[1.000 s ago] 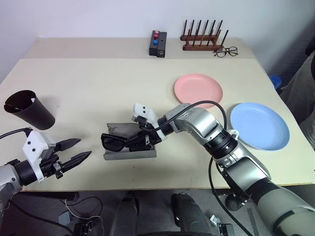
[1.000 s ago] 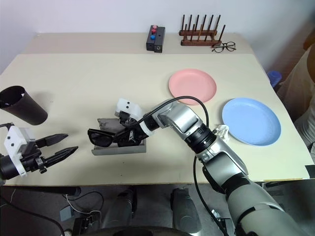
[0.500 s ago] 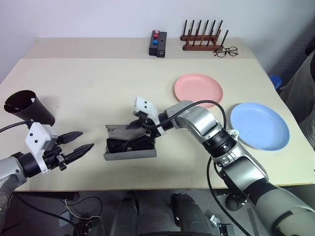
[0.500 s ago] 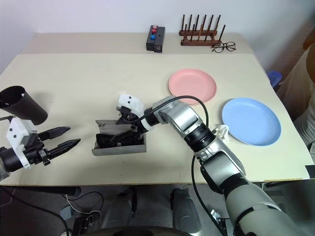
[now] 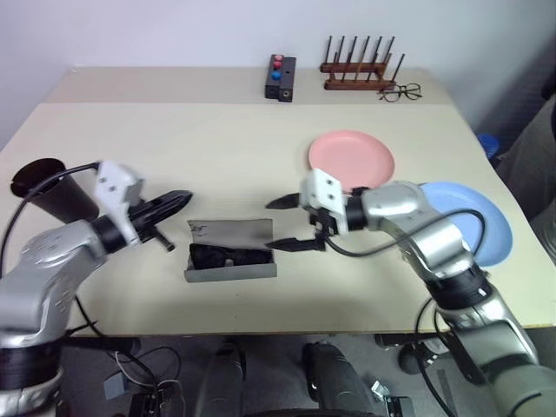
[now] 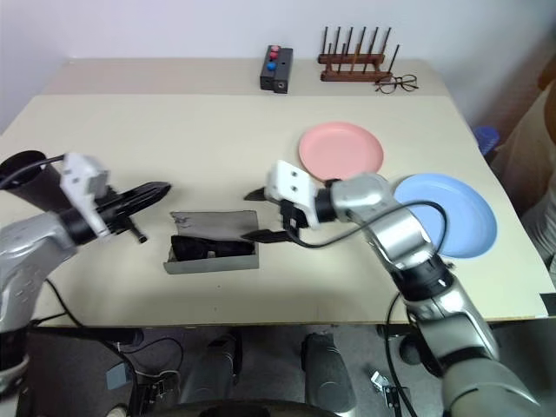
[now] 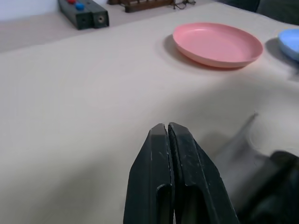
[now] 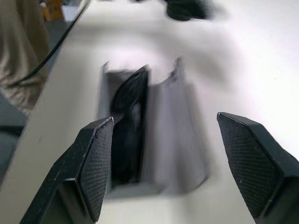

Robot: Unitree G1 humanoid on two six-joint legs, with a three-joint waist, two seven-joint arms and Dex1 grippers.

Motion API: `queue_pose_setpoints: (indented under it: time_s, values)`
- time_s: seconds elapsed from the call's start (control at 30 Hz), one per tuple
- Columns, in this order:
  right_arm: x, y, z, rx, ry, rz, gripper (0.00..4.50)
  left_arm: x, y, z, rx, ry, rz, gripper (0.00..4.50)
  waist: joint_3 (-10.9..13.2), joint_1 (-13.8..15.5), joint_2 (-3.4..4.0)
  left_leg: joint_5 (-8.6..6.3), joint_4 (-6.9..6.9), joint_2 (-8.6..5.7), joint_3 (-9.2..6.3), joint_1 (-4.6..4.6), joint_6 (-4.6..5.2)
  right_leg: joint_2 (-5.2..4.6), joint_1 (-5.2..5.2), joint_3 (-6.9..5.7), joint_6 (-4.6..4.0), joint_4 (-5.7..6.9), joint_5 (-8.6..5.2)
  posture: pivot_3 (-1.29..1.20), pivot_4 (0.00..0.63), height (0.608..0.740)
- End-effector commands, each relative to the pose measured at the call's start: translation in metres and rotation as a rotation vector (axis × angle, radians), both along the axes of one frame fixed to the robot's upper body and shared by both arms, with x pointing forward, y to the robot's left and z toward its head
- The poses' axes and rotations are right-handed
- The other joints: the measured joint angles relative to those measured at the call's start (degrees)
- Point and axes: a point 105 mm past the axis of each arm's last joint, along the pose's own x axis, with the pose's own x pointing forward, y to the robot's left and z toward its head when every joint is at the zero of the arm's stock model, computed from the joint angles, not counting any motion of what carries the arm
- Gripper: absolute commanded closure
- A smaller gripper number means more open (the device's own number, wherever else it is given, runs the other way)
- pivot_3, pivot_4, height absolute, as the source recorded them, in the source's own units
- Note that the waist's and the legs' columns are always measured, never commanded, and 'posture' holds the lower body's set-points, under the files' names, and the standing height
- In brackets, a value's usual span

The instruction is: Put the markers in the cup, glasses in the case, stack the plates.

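The black glasses [image 5: 228,256] lie inside the grey case [image 5: 231,272], whose lid [image 5: 231,232] stands open behind them. My right gripper [image 5: 281,225] hovers open just right of the case, holding nothing; in the right wrist view its fingers [image 8: 96,158] frame the case [image 8: 184,135] and glasses [image 8: 127,123]. My left gripper [image 5: 180,201] is shut and empty, pointing past the case's back left over bare table. The black cup [image 5: 50,184] stands far left, partly behind my left arm. The pink plate [image 5: 350,156] and blue plate [image 5: 478,213] sit apart at right. The markers are out of view.
A black box with coloured buttons [image 5: 279,76], a wooden rack [image 5: 359,71] and clear-lens spectacles [image 5: 400,90] line the table's far edge. My right forearm crosses the blue plate's near side.
My right gripper let go of the glasses, which now lie in the case, and drew back to the right, open. My left gripper moved forward towards the case and shut.
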Motion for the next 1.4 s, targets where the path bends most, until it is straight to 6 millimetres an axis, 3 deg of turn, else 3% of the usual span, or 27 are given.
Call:
queue_pose_setpoints:
  time_s: [0.03, 0.13, 0.3, 0.77, 1.2, 1.4]
  values:
    - [-0.012, -0.015, 0.008, -0.002, -0.079, 0.007, 0.9, 0.014, -0.01, -0.005, 0.072, 0.03, -0.026, 4.44, 0.0, -0.1, 0.0, 0.0, 0.06, 0.0, 0.0, 0.0, 0.0, 0.0, 0.0, 0.0, -0.01, 0.06, -0.01, 0.0, 0.15, 0.74]
    - [-0.014, -0.025, 0.003, -0.019, -0.083, -0.037, 0.9, 0.019, -0.021, -0.013, 0.119, 0.088, -0.102, 4.44, 0.0, -0.5, 0.0, 0.0, 0.18, 0.0, -0.02, 0.01, 0.0, 0.02, 0.0, 0.0, -0.15, 0.2, -0.1, 0.0, 0.15, 0.74]
    - [-0.013, -0.029, 0.004, 0.002, -0.087, -0.093, 0.9, 0.008, -0.025, -0.034, 0.232, 0.198, -0.231, 4.44, 0.0, -0.5, 0.01, 0.0, 0.16, 0.02, -0.02, 0.05, 0.0, 0.04, -0.04, 0.05, -0.14, 0.29, -0.11, 0.0, 0.15, 0.74]
    - [-0.004, -0.038, -0.001, -0.011, -0.082, -0.151, 0.9, -0.052, -0.026, -0.042, 0.261, 0.237, -0.403, 4.44, 0.0, -0.4, 0.02, 0.0, 0.18, 0.01, -0.02, 0.07, 0.0, 0.0, 0.02, 0.06, -0.19, 0.27, -0.15, 0.0, 0.15, 0.74]
    - [0.047, -0.061, -0.001, -0.093, -0.169, -0.352, 0.9, -0.074, -0.022, -0.059, 0.313, 0.234, -0.367, 4.44, 0.0, -0.4, 0.04, 0.0, 0.22, -0.01, -0.01, 0.08, 0.0, -0.04, 0.05, 0.07, -0.21, 0.21, -0.16, 0.0, 0.15, 0.74]
    - [0.05, -0.061, -0.003, -0.085, -0.181, -0.371, 0.9, -0.075, -0.017, -0.073, 0.371, 0.248, -0.354, 4.44, 0.0, -0.4, 0.05, -0.01, 0.21, -0.01, -0.01, 0.09, 0.0, -0.04, 0.05, 0.06, -0.21, 0.21, -0.16, 0.0, 0.15, 0.74]
